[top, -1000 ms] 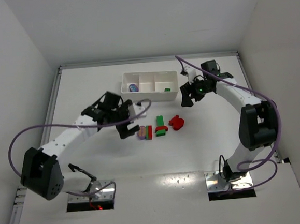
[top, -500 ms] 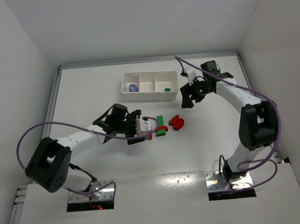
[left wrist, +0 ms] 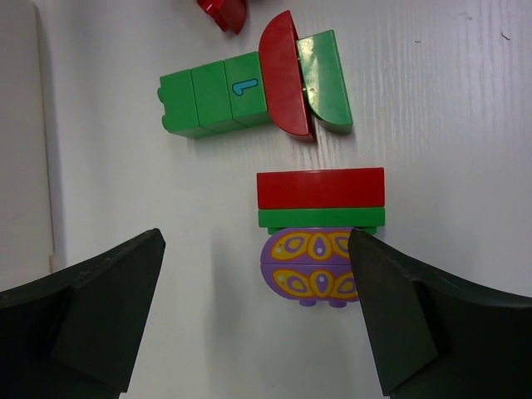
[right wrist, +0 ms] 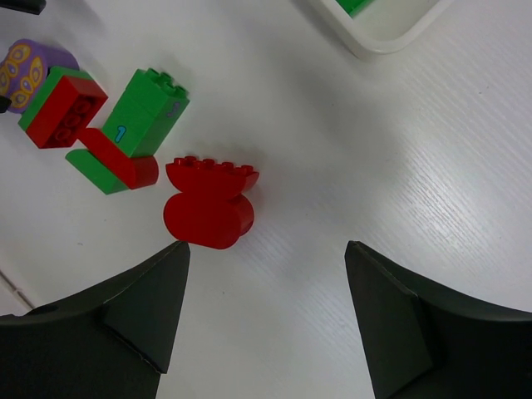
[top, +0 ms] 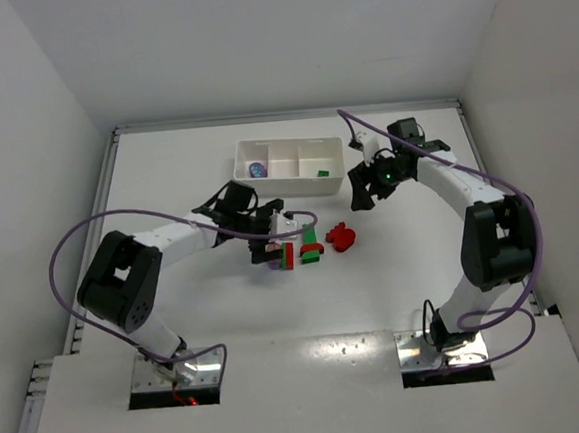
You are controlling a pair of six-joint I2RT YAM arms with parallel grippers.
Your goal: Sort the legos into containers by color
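**Legos (top: 310,243) loose mid-table, both my pincers spread**

From above, the white tray (top: 289,184) sits toward the far side of the table (top: 165,166). It has a purple-blue brick (top: 257,168) in its left compartment and a green brick (top: 323,173) in its right one. The loose pieces lie in a short row nearer my bases, well apart from the tray, with bare table all round them. My left pincer (top: 270,246) is at the row's left end. My right pincer (top: 365,192) is just beside the tray's right end, apart from the row and beyond the red brick (top: 341,236).

At my left wrist, the fingers (left wrist: 100,307) are spread wide. A purple oval brick (left wrist: 309,268) lies between them, touching a red-on-green stack (left wrist: 321,198). One finger has open table between it and the oval. The other is right at the oval's end, and I cannot tell whether it touches. Past the stack and apart from it, a long green brick (left wrist: 218,101) marked 1 lies against a red half-round (left wrist: 285,75) and a green half-round (left wrist: 326,81).

At my right wrist, the fingers are spread with bare table between them. The red brick lies just ahead of one fingertip. The green and red group is near it, and the stack and oval are farther off toward the view's upper left. The tray's corner shows at the top.
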